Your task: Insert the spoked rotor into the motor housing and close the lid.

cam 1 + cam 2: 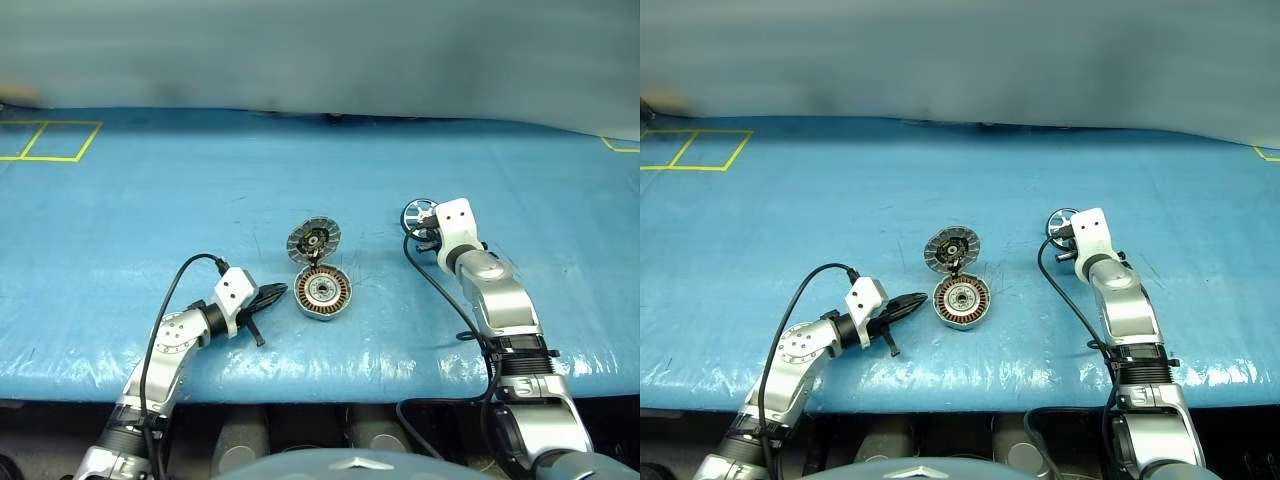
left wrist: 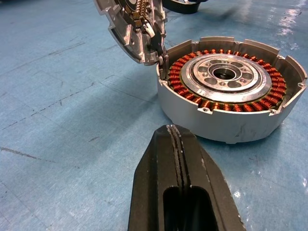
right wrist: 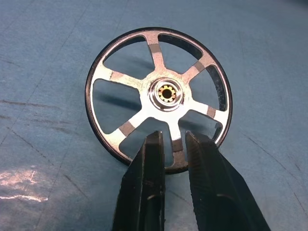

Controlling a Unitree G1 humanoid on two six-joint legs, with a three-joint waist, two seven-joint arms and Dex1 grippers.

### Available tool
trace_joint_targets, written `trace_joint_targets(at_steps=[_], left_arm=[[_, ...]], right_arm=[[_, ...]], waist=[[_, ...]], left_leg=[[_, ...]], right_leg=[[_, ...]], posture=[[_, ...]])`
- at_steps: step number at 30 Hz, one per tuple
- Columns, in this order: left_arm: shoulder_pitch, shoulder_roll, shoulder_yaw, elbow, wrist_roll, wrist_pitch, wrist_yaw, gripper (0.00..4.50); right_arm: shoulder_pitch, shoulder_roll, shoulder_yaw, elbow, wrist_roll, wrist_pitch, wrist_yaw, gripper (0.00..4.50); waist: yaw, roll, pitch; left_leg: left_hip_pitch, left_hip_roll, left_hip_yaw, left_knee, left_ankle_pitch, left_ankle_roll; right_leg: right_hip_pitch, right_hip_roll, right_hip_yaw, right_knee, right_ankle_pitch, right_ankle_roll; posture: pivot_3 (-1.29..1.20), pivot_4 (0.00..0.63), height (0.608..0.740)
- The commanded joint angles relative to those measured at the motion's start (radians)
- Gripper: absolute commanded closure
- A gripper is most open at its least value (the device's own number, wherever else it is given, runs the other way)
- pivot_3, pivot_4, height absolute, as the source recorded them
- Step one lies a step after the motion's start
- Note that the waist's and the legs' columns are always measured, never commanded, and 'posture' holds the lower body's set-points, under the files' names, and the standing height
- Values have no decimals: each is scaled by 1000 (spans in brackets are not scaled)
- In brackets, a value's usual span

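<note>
The motor housing sits on the blue table cover, its copper windings ringing a silver centre. The lid stands tilted open from the housing's far edge, its segmented inner face showing. My left gripper rests shut and empty just left of the housing, its tips a short way from the wall. To the right of the housing, the spoked rotor is tilted up off the cover. My right gripper is closing on the near rim and a spoke of the rotor.
Yellow tape lines mark squares at the far left of the cover. The cover's front edge runs just below the arms. A black cable loops beside the right forearm.
</note>
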Motion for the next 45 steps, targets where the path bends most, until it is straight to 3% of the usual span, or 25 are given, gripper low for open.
trace_joint_targets(at_steps=[1, 16, 24, 30, 35, 45], left_arm=[[4, -5, -2, -13, 4, -19, 7, 4500], [4, -10, 2, -10, 5, -26, 12, 4500], [-5, -9, 18, 14, -33, -43, -24, 4500], [-22, -2, 22, 56, -48, -80, -71, 4500], [-39, -17, 26, 102, -46, -138, -77, 4500], [-53, -38, 14, 135, -87, -164, -139, 4500]], right_arm=[[-9, -1, -5, 7, -6, -6, -1, 4482], [7, 30, -61, -46, 74, -25, 41, 4482], [154, -6, -131, -219, 253, -124, 258, 4482], [288, -68, -174, -282, 415, -241, 520, 4482], [375, -117, -129, -381, 554, -198, 723, 4482], [330, -130, 61, -437, 504, -176, 757, 4482]], waist=[[0, 0, 0], [-3, 0, 0], [0, 0, 0], [5, 0, 0], [2, 1, 0], [7, 0, 0]], left_leg=[[0, 0, 0, 0, 0, 0], [0, 0, 0, 0, 0, 0], [-2, 0, -1, -1, 0, 0], [-2, 0, -1, 0, 0, 0], [-2, 0, -1, 1, 0, 0], [-1, 0, 0, 1, 0, 0]], right_leg=[[0, 0, 0, 0, 0, 0], [0, 0, 0, 0, 0, 0], [-1, 0, 0, -1, 2, 5], [-1, 0, 0, -1, 0, 1], [-1, 0, 0, 0, 0, 1], [0, 0, 0, 0, 0, 1]], posture=[[0, 150, 740], [0, 150, 740], [0, 150, 740], [0, 150, 740], [0, 150, 740], [0, 150, 740]])
